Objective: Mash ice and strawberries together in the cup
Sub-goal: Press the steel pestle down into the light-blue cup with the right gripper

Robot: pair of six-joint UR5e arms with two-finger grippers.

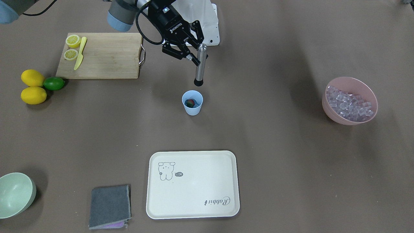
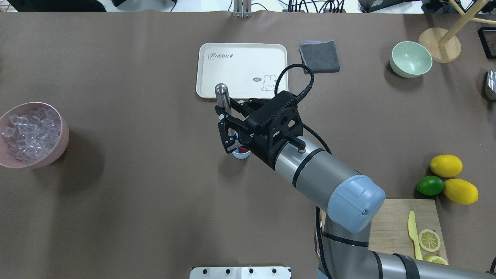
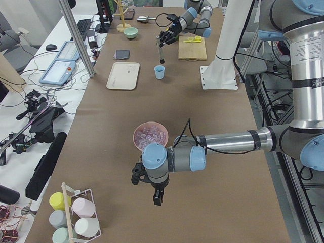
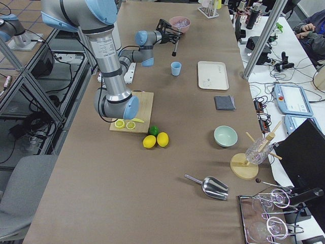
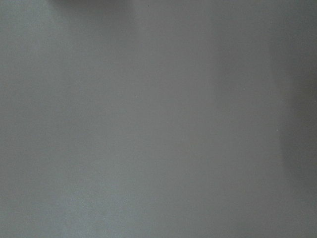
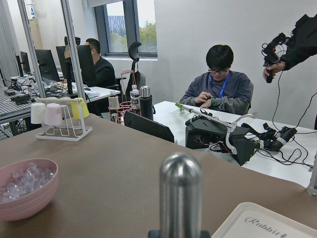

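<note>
The light blue cup (image 1: 192,103) stands upright mid-table with the red strawberry (image 1: 190,103) inside; I cannot make out ice in it. The ice (image 1: 349,105) fills a pink bowl (image 2: 62,143) far off to one side. My right gripper (image 1: 198,57) is shut on a steel muddler (image 1: 200,66), held upright with its black tip just above the cup's far rim. In the overhead view the gripper (image 2: 228,116) hides most of the cup (image 2: 241,154). My left gripper (image 3: 152,185) shows only in the exterior left view, beside the pink bowl; I cannot tell its state.
A cream tray (image 1: 194,207), a folded grey cloth (image 1: 110,206) and a pale green bowl (image 1: 16,194) lie on the operators' side. A wooden board (image 1: 106,61) with lemon halves and a yellow knife, two lemons (image 1: 32,87) and a lime (image 1: 54,83) sit on my right.
</note>
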